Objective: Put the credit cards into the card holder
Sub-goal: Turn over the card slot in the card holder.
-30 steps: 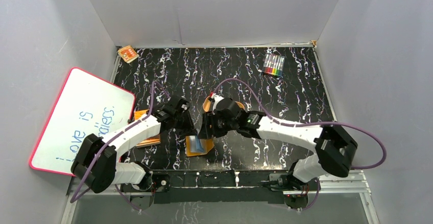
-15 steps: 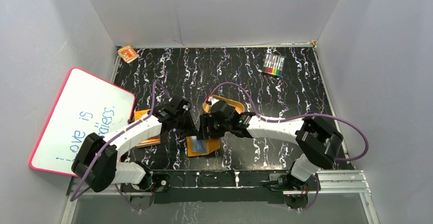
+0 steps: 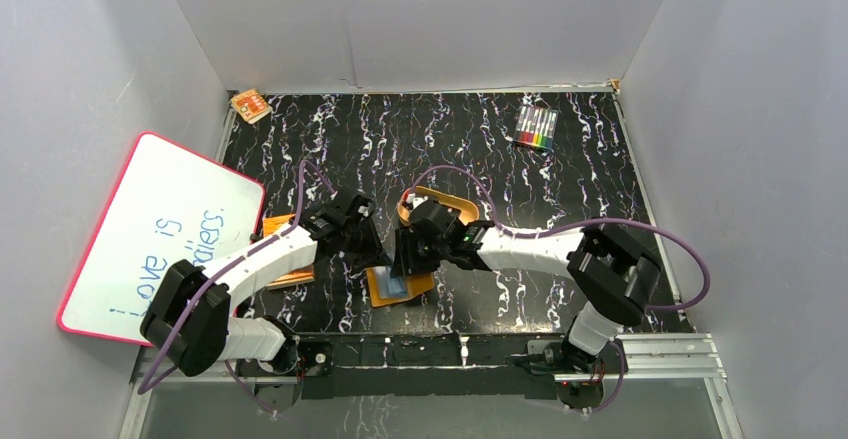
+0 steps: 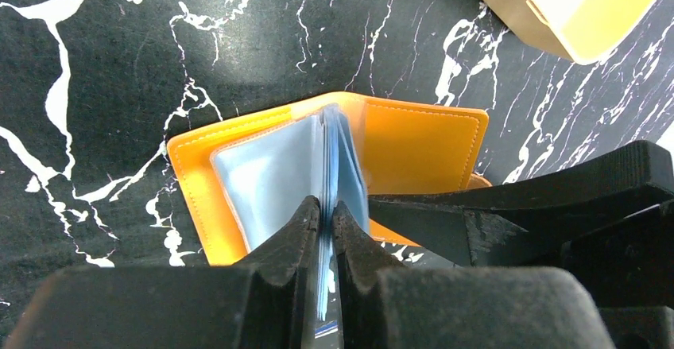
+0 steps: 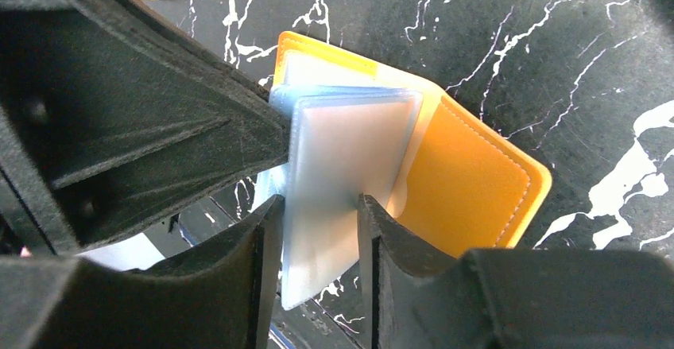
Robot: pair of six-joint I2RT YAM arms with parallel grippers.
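Card holder [image 3: 385,291]: orange leather, lying open on the desk [image 3: 600,179] at 6 o'clock, near the edge, with pale blue sleeves [image 5: 350,158] fanned upward.
Left hand [image 3: 377,257]: reaches in from 9 o'clock, fingers pinched tight on a sheaf of the sleeves.
Right hand [image 5: 315,202]: reaches in from 3 o'clock, fingers about half parted with one clear sleeve in the gap; contact not discernible.
Tan tray [image 3: 445,204]: at 12 o'clock, just beyond the right hand.
Marker pack [image 3: 536,127]: 1 o'clock, far side.
Whiteboard [image 3: 160,234]: 9 o'clock, off the desk.
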